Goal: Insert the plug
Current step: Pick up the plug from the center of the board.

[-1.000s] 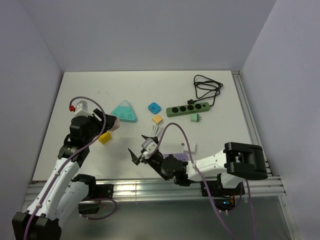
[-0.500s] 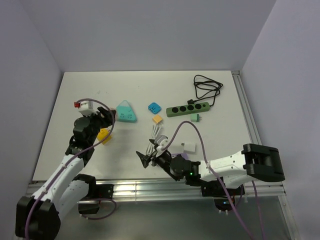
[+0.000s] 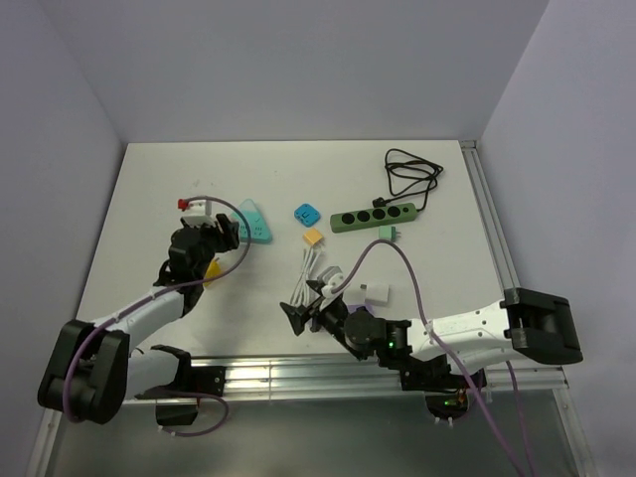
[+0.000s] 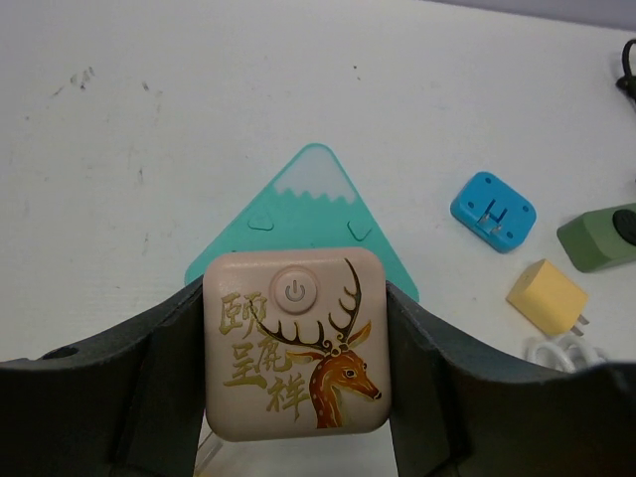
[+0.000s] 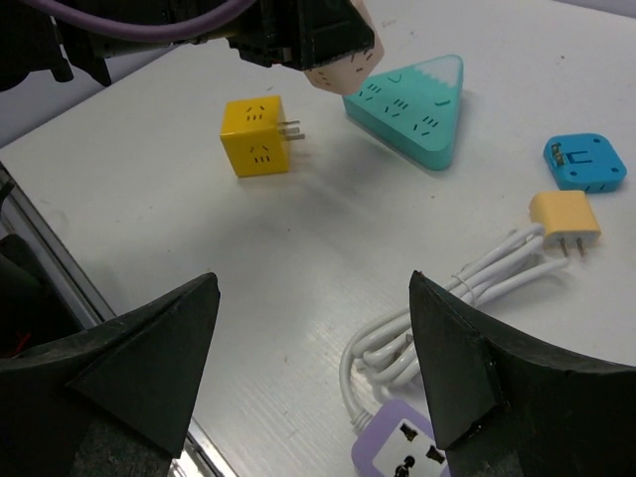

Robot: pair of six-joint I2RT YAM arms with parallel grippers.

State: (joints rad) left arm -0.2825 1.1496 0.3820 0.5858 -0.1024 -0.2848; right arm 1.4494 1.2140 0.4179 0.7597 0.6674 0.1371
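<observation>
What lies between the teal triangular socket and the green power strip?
The small blue adapter lies between the teal triangular socket and the green power strip. The top view shows this.

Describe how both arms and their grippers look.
Both arms have white links with black joints: left arm, right arm. Each carries a looping purple cable. The left gripper and right gripper have broad, black, wedge-shaped fingers.
</observation>
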